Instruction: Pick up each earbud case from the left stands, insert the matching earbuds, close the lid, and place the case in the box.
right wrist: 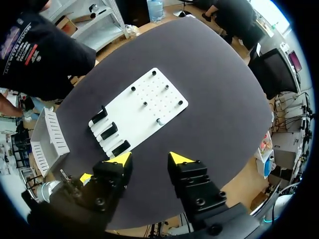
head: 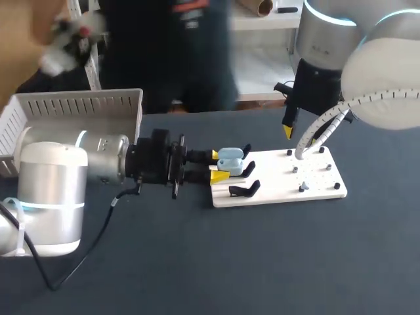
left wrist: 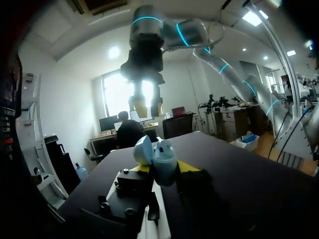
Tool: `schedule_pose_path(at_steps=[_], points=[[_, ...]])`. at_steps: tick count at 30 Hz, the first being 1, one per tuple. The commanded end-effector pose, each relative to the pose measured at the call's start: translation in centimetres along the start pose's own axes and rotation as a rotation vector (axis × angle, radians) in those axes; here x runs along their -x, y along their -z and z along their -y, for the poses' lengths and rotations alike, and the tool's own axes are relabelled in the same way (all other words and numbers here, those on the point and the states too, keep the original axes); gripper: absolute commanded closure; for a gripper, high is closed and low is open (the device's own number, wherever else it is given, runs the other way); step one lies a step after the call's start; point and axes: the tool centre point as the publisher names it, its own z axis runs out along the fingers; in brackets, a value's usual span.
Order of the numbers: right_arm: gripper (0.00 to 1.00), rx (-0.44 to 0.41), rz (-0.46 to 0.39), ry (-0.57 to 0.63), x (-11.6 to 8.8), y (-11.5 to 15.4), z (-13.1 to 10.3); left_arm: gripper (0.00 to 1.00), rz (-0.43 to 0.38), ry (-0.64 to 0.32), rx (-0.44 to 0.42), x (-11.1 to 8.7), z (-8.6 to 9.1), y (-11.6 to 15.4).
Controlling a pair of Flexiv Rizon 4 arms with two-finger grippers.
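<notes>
Left arm (head: 46,190) nearest, lying along the table from the left and pointing right. Left gripper (head: 218,165) over the left end of the white board (head: 275,176), fingers closed part way onto a pale blue earbud case (head: 230,157). Both yellow tips press its sides in the left wrist view. Lid is hinged open and tipped to one side, and the open mouth faces up and away from the wrist.

Three black stands (head: 245,190) in a row along the board's left end. From the right wrist all three look bare. The case is held above them, clear of them.

Right half of the board: several small black pegs and one small pale piece (head: 303,188) near the near edge, probably an earbud. Any others are too small to make out.

Right gripper (right wrist: 149,159) hangs above the far side of the board, fingers well apart and holding nothing.

Key relation: the likely earbud lies to the right of the case, with the bare middle of the board between them. It is below the right gripper and on its near side. The right arm is nearer to it, and the left is busy with the case.

Far left: white slotted box (head: 72,108) behind the left arm.

Count: one case, three stands, one box, one sure earbud.
</notes>
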Motion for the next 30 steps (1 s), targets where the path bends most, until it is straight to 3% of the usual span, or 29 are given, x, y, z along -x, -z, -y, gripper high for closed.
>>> schedule_pose_path(at_steps=[1,15,18,25,29,30], points=[[0.55,0.014,0.0,0.01,-0.3,-0.6,0.6,1.0,-0.004,0.008,0.018,0.0,0.3,0.2],[0.53,0.0,0.004,0.055,0.3,-5.0,2.3,1.0,-0.006,0.025,0.015,-0.1,-0.1,0.2],[0.4,-0.008,0.009,0.066,0.3,-6.2,2.6,1.0,-0.006,0.025,0.015,-0.1,-0.1,0.2],[0.3,-0.019,0.024,0.087,0.5,-8.9,3.0,1.0,-0.006,0.025,0.015,-0.1,-0.1,0.2],[0.35,0.006,0.061,0.102,0.8,-10.0,3.1,1.0,-0.006,0.025,0.015,-0.1,-0.1,0.2],[0.4,0.016,0.074,0.105,0.8,-10.3,3.1,1.0,-0.006,0.025,0.015,-0.1,-0.1,0.2]])
